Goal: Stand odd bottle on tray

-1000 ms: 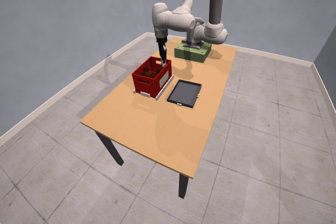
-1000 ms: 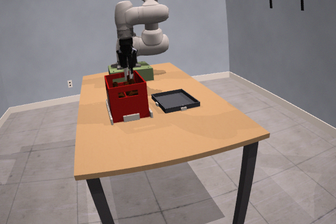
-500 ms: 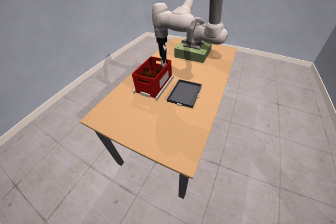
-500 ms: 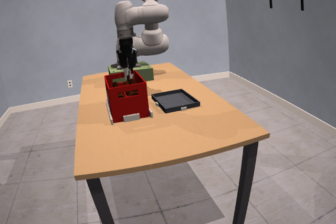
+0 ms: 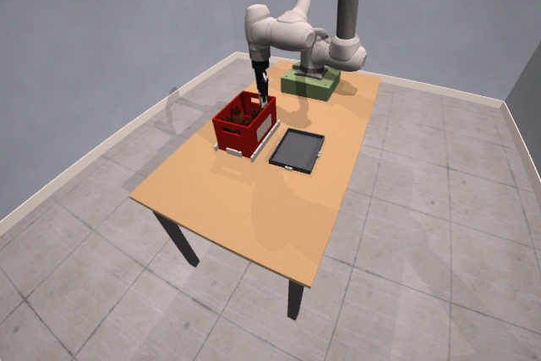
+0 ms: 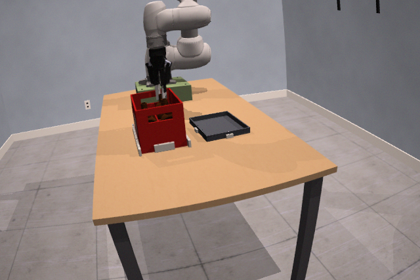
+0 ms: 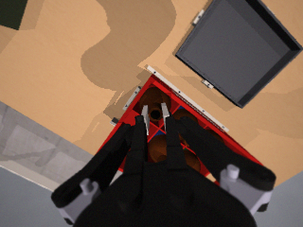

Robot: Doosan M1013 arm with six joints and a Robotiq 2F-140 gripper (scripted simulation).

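My gripper [image 5: 263, 102] [image 6: 161, 95] [image 7: 155, 111] points down into the near-robot corner of the red crate [image 5: 236, 144] [image 6: 163, 134] and is shut on the neck of a brown bottle [image 7: 153, 96], just around its mouth. That bottle stands in its crate cell. Several other brown bottles stand in the crate; some show in the top view and some [image 7: 158, 146] in the wrist view. The fingers partly hide them. The dark grey tray [image 5: 297, 149] [image 6: 218, 126] [image 7: 237, 47] lies flat beside the crate and is empty. Neck thicknesses cannot be told apart here.
White guide strips [image 5: 266, 142] [image 6: 164, 146] [image 7: 189, 98] stand along the crate's base. Small white blocks [image 5: 288, 168] [image 6: 229, 135] touch the tray's sides. The green robot base [image 5: 305, 86] [image 6: 179, 91] stands behind the crate. The crate's walls rise around the bottles, with inner dividers.
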